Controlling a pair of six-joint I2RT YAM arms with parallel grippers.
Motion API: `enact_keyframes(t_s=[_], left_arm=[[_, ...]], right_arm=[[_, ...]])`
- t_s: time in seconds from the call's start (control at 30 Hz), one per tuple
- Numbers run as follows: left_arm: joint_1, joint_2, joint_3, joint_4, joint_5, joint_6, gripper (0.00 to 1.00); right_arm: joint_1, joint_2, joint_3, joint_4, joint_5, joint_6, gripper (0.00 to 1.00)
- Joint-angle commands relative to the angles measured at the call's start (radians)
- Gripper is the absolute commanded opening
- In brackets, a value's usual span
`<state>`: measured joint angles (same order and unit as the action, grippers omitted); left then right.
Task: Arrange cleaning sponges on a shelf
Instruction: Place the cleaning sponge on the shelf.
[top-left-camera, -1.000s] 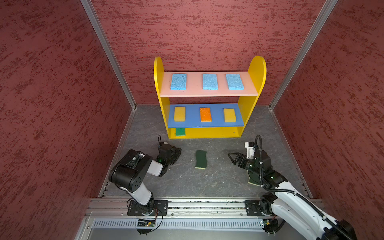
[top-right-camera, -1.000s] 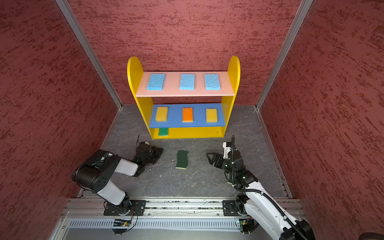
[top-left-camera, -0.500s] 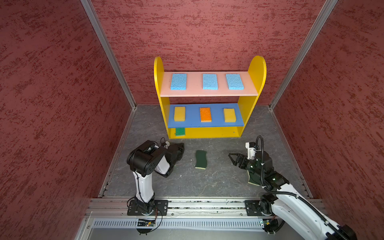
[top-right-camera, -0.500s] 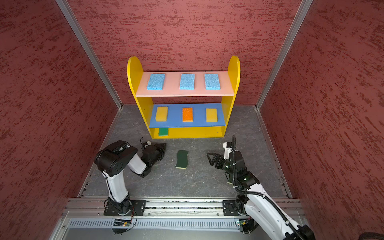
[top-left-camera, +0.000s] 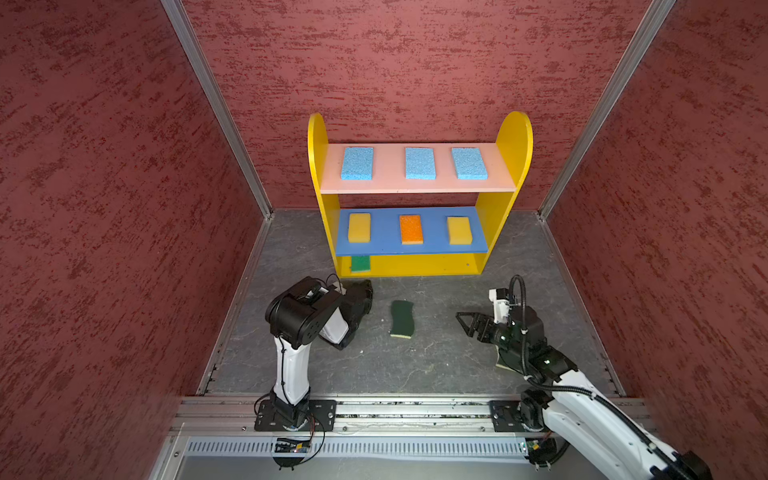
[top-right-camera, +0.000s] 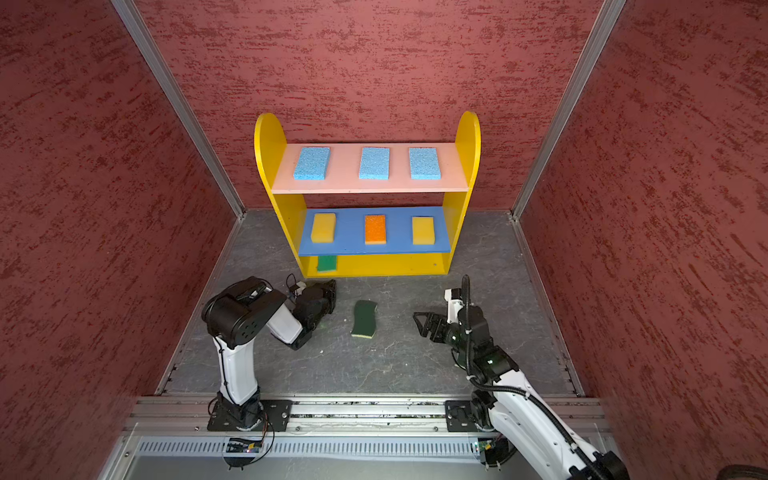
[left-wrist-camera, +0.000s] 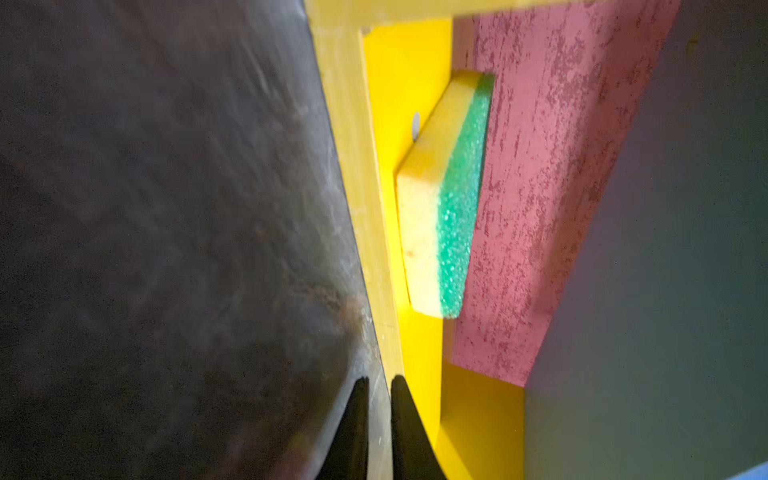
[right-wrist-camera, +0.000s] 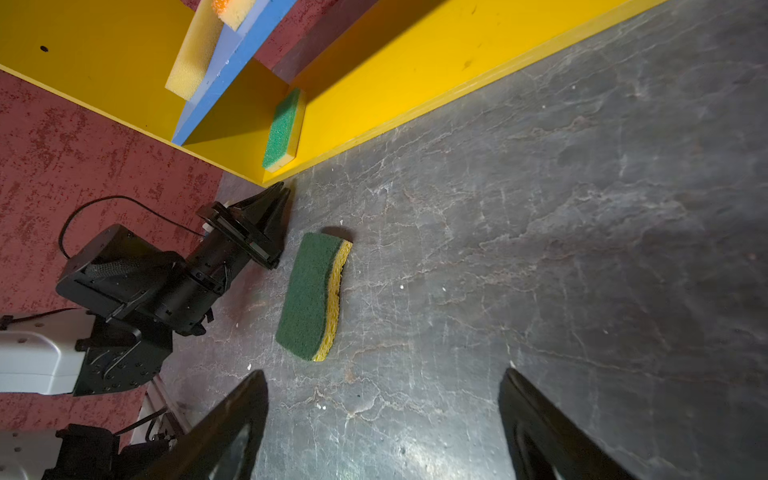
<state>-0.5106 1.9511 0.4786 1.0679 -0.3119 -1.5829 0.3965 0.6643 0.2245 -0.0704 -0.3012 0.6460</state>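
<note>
The right gripper (right-wrist-camera: 384, 374) has its jaws wide open near the dark green sponge (top-left-camera: 402, 319), which lies on the floor (top-left-camera: 415, 365) in front of the shelf (top-left-camera: 514, 137). The left gripper (left-wrist-camera: 379, 381) is closed tight on nothing, well apart, so the arms are unlikely to bump. I count three blue sponges (top-left-camera: 419, 163), two yellow sponges (top-left-camera: 359, 227), one orange sponge (top-left-camera: 411, 229) and one bright green sponge (top-left-camera: 360, 263).
</note>
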Motion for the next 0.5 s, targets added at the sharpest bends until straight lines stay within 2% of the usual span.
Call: enact_keyframes(t_s=[0.0,0.27,0.47], left_arm=[[0.01,-0.011,0.027,-0.105,-0.062,-0.013,0.11],[0.006,0.073,0.069,-0.064,-0.086,-0.068,0.06],[0.0,0.075,0.074,-0.081,-0.111,-0.09,0.03]], right_arm=[[0.003,-0.011,-0.012,0.037,-0.02,-0.017,0.88],[0.004,-0.014,-0.021,0.038,-0.029,-0.032,0.89],[0.003,-0.017,-0.033,0.044,-0.029,-0.036,0.89]])
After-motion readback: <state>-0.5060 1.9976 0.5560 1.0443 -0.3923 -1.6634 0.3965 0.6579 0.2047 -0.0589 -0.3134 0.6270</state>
